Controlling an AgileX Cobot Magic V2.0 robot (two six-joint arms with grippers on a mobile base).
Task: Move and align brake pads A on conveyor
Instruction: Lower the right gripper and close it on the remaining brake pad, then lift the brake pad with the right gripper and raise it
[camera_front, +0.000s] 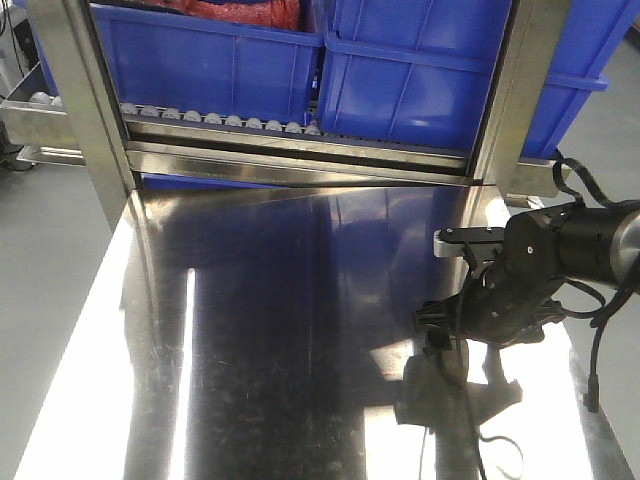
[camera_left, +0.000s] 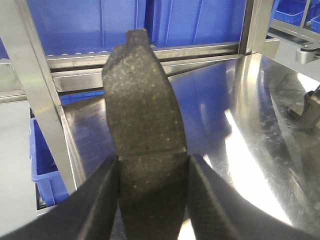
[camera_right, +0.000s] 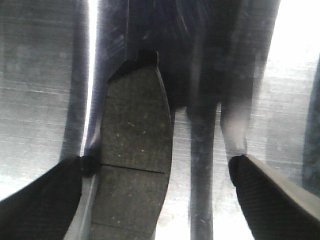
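Two pads to reckon with, one per arm. On the left: grips the left pad (camera_left: 142, 100) in the left end effector (camera_left: 153, 160), fingers (camera_left: 100, 200) pressed on both long edges about level with the cross groove, long axis running straight out ahead, apparently clear above the surface (camera_left: 260, 150). Needs no further reach there, only carriage to the conveyor, in sight beneath the blue bins. On the right: finds the right pad (camera_right: 132, 140) flat on the surface inside the spread right end effector (camera_right: 157, 165), long axis likewise pointing away along the fingers. Sits off-centre, touching or almost touching the finger at the view's left, well apart from the other. Probably calls for a small sideways shift toward that side before closing, to avoid dragging the pad across.
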